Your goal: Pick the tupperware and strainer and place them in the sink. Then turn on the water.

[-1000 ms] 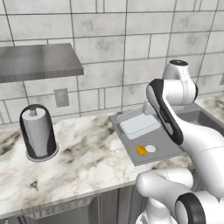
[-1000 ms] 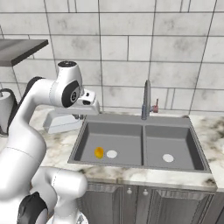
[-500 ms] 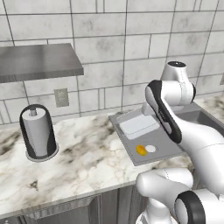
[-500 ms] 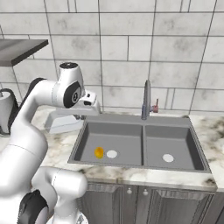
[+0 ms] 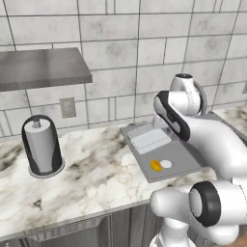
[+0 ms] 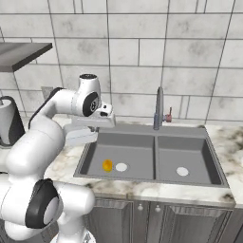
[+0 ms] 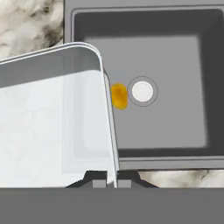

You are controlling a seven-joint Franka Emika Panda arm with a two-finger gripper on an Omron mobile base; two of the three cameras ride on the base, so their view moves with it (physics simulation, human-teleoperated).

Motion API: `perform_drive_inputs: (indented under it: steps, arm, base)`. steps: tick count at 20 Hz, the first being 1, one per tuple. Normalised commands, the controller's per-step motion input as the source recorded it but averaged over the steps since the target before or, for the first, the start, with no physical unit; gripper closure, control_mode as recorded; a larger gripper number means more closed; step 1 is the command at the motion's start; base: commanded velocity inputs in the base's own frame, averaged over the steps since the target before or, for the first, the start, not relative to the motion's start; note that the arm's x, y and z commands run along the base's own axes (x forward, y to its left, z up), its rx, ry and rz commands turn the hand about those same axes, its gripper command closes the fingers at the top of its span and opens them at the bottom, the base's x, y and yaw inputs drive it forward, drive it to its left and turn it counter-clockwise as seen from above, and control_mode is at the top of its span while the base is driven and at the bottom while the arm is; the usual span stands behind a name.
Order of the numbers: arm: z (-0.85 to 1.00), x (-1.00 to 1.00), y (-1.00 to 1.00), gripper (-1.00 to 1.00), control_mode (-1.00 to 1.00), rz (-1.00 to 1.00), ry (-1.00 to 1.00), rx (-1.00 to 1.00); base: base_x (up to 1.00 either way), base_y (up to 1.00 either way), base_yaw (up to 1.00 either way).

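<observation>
At the left end of the counter [image 5: 96,178], a paper towel roll [image 5: 41,147] stands upright in its dark holder under the grey shelf [image 5: 41,67], well apart from the action. Moving right along the marble, here is my arm reaching over the sink's [image 6: 152,137] left rim. My gripper [image 7: 112,177] is clamped tight on the tupperware [image 7: 52,118], the two fingertips pinching one thin wall of it. In the hand view the pale, see-through container hangs out from my fingers, spreading over the counter edge and the left part of the left basin [image 7: 175,65]. From the right base view the tupperware [image 6: 80,136] sits level just below my hand, above the sink's left rim, held clear of the basin floor. Down in that left basin, a small orange thing [image 6: 107,165] lies just left of the round drain [image 6: 121,167]. Further right stands the tall grey faucet [image 6: 159,107] at the back between the basins, then the right basin with its own drain [image 6: 182,171].
</observation>
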Motion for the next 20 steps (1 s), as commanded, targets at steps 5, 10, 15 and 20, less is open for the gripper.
perform_drive_inputs:
  steps: [5,10,15,20]
  arm:
    - [-0.45,0.37,-0.47,1.0,-1.0,0.0,0.07,0.0]
    - [-0.53,0.17,-0.22,1.0,-1.0,0.0,0.0,0.0]
    - [-0.34,0.04,-0.07,1.0,-1.0,0.0,0.0,0.0]
    - [-0.28,0.06,-0.06,1.0,-1.0,-0.02,0.0,0.0]
  base:
    - [0.0,0.0,0.0]
    - [0.0,0.0,0.0]
    - [0.0,0.0,0.0]
    - [0.0,0.0,0.0]
